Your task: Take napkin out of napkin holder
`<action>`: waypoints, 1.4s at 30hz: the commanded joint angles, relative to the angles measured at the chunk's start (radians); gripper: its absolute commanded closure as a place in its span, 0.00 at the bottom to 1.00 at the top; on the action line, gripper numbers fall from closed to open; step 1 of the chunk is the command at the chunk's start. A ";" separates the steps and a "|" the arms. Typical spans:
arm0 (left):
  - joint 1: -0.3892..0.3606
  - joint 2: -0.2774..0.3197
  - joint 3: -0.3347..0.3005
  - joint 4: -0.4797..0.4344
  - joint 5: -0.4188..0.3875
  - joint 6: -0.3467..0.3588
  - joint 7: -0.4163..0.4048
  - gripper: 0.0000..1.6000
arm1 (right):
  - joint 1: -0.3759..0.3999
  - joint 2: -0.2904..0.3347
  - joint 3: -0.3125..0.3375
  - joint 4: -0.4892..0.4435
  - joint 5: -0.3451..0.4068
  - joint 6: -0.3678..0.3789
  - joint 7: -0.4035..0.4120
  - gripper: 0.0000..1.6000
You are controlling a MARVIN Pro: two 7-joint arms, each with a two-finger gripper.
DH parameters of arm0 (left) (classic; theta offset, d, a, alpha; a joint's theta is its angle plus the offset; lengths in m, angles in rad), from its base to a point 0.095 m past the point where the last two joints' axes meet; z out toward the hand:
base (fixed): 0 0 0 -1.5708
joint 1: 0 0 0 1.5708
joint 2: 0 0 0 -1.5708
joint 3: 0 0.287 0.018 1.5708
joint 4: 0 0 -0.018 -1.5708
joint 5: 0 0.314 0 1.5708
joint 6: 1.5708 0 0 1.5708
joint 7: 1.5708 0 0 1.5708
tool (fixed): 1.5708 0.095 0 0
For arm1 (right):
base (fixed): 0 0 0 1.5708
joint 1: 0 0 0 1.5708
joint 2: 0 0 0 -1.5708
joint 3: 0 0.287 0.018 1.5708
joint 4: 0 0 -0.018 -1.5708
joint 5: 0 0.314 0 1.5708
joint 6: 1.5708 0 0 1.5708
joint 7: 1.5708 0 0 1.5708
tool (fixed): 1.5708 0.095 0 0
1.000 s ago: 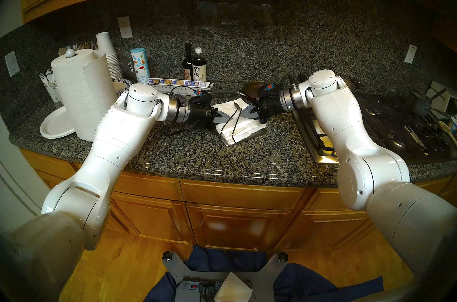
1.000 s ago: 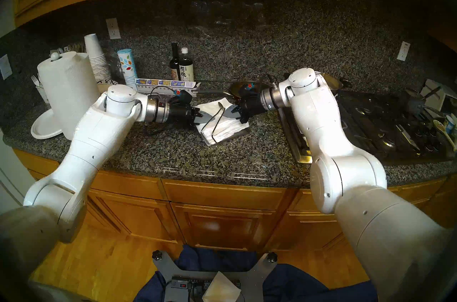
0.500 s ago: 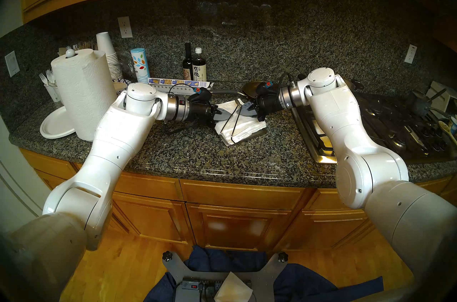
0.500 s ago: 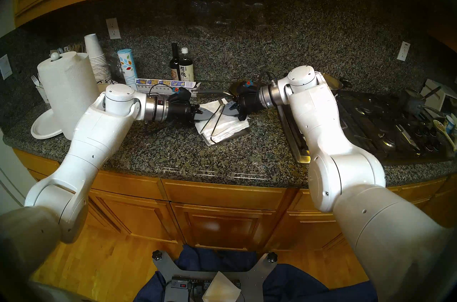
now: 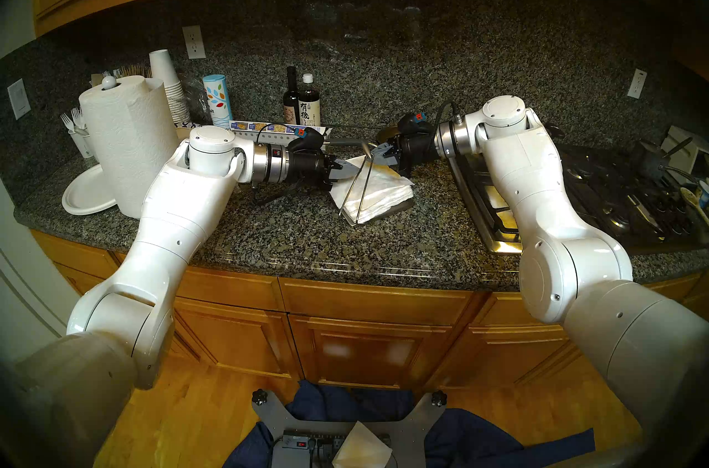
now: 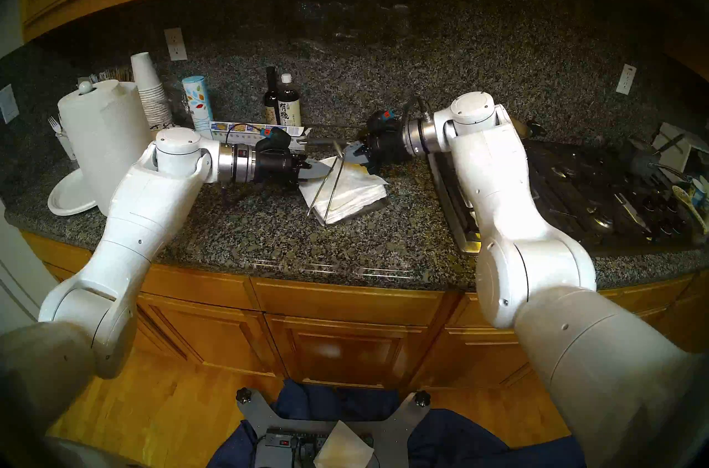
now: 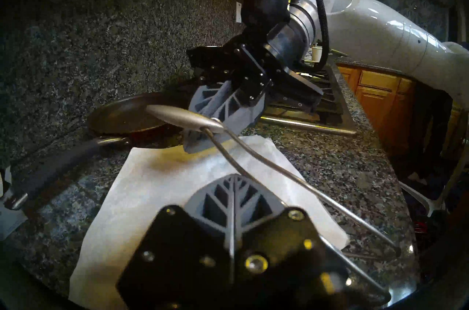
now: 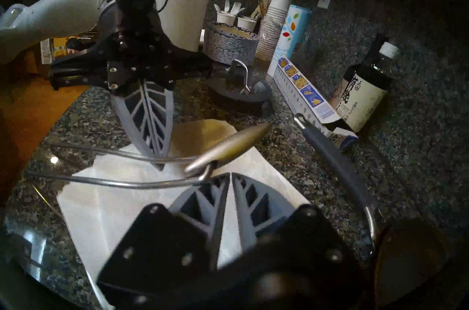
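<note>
Grey ribbed fingertips of the right gripper (image 8: 229, 176) are being closed narrowly on the wire arm (image 8: 121, 184) just below its oval pad (image 8: 228, 147), and the arm is being held tilted up off the paper. Fingers of the left gripper (image 7: 234, 180) are being pressed fully together, their tip touching the top napkin (image 7: 157, 187) under the raised arm; whether paper is being pinched between them cannot be told. That napkin is lying on the stack of napkins (image 5: 383, 197) in the napkin holder (image 5: 406, 204), which is sitting midway along the granite countertop (image 5: 307, 245), nearer its back edge, with a frying pan (image 7: 127, 119) just behind. By judgement, the step is being done well if the arm is being raised clear of the sheet, only the top sheet is being caught, and it is being drawn slowly toward the countertop's left end, so that thin paper is not being torn nor the stack dragged along.
</note>
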 commanded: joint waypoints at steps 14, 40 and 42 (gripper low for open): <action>0.041 0.028 -0.098 -0.124 -0.083 0.023 -0.077 1.00 | -0.082 -0.002 -0.015 -0.248 0.110 0.099 -0.001 0.68; 0.119 0.093 -0.201 -0.243 -0.014 0.022 0.046 1.00 | -0.233 0.048 -0.077 -0.566 0.226 0.243 -0.001 0.69; 0.136 0.083 -0.208 -0.265 -0.001 0.021 0.080 1.00 | -0.245 0.050 -0.078 -0.587 0.229 0.257 -0.001 0.69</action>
